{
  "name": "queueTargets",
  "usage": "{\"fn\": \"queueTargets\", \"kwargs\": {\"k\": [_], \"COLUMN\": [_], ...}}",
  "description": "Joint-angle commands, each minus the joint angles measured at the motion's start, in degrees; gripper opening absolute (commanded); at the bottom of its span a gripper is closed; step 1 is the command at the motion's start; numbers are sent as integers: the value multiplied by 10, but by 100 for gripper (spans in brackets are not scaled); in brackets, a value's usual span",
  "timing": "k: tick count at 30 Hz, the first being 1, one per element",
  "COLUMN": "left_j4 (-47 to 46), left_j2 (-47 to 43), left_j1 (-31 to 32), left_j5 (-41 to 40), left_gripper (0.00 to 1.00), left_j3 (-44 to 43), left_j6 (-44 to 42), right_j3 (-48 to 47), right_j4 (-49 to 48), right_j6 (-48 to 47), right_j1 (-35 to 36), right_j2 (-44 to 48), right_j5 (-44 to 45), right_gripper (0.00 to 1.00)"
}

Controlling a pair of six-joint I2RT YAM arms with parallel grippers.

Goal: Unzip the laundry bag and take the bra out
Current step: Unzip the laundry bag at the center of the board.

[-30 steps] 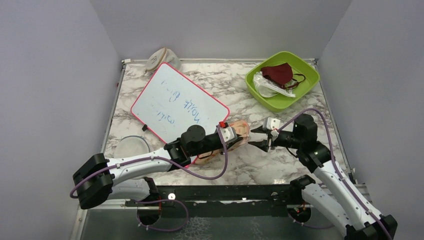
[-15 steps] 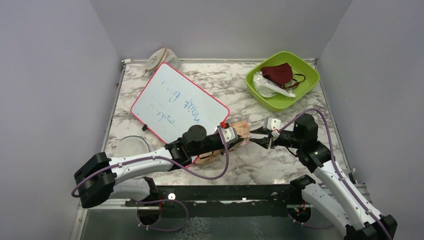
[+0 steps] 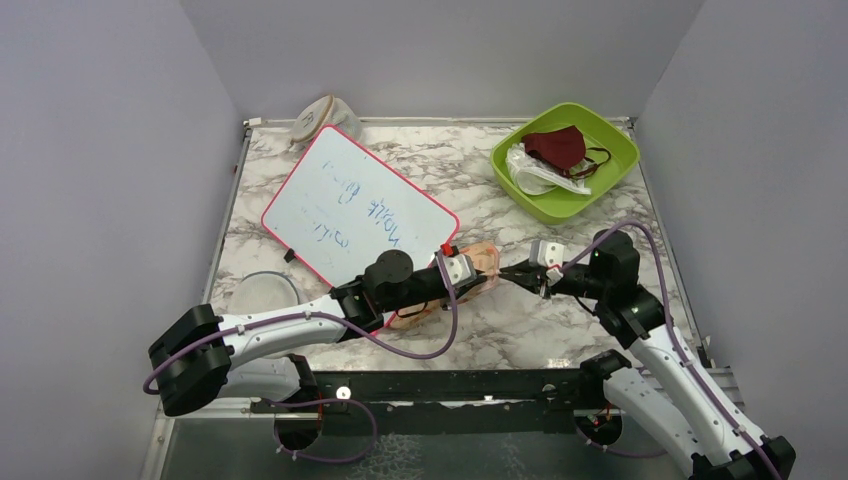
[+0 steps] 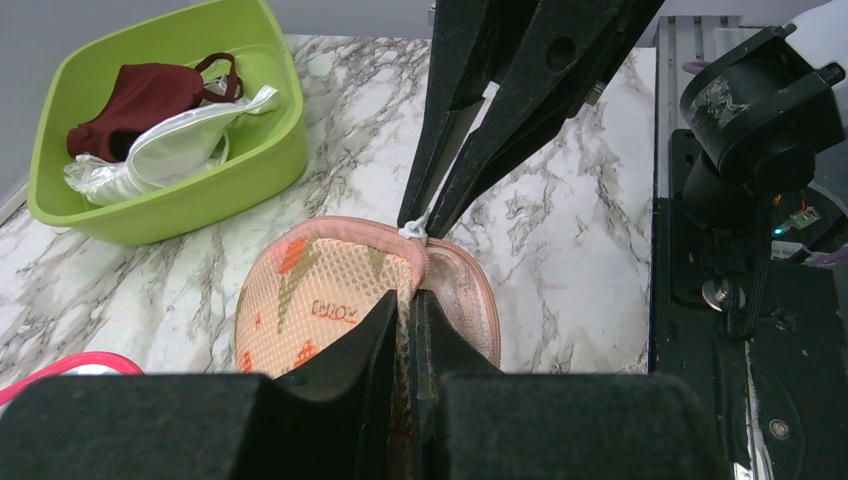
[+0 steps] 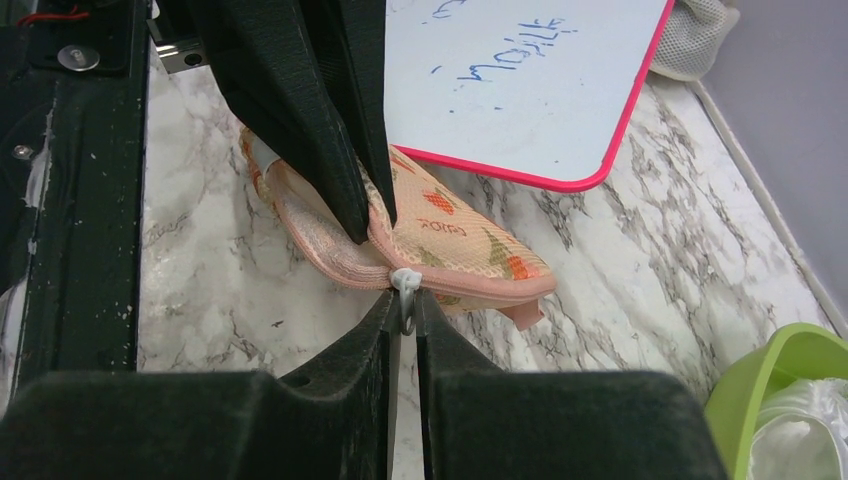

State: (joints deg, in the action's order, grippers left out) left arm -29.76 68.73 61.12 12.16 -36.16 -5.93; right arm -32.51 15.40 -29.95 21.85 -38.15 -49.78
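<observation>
The peach laundry bag (image 3: pixel 483 258) with orange-red and green prints is held up above the marble table, just in front of the whiteboard. My left gripper (image 3: pixel 474 276) is shut on the bag's mesh fabric at its near end, seen in the left wrist view (image 4: pixel 408 300). My right gripper (image 3: pixel 506 275) is shut on the bag's white zip pull (image 5: pixel 404 284) at the pink zip edging; its fingertips meet there in the right wrist view (image 5: pixel 404 312). The zip pull also shows in the left wrist view (image 4: pixel 413 231). The zip looks closed. The bra to be taken out is not in view.
A pink-framed whiteboard (image 3: pixel 355 205) lies behind the bag. A green bowl (image 3: pixel 612 168) at the back right holds a maroon bra (image 3: pixel 558 147) and a white bra. A beige rounded fabric thing (image 3: pixel 320 118) sits at the back left. A round clear lid (image 3: pixel 262 295) lies at the near left.
My right gripper has closed from open onto the zip pull. The left gripper has kept its hold on the bag.
</observation>
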Motion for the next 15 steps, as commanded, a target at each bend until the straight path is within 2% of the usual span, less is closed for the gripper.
{"fn": "queueTargets", "kwargs": {"k": [1,4,15], "left_j4": [-25,-25,-24], "left_j2": [2,1,5], "left_j1": [-2,-2,-2], "left_j5": [10,10,27], "left_gripper": [0,0,0], "left_j3": [-7,-7,-10], "left_j6": [0,0,5], "right_j3": [7,4,10], "right_j4": [-1,-2,-36], "right_j6": [-7,-7,40], "right_j1": [0,0,0], "right_j2": [5,2,1], "right_j5": [-8,1,48], "right_gripper": [6,1,1]}}
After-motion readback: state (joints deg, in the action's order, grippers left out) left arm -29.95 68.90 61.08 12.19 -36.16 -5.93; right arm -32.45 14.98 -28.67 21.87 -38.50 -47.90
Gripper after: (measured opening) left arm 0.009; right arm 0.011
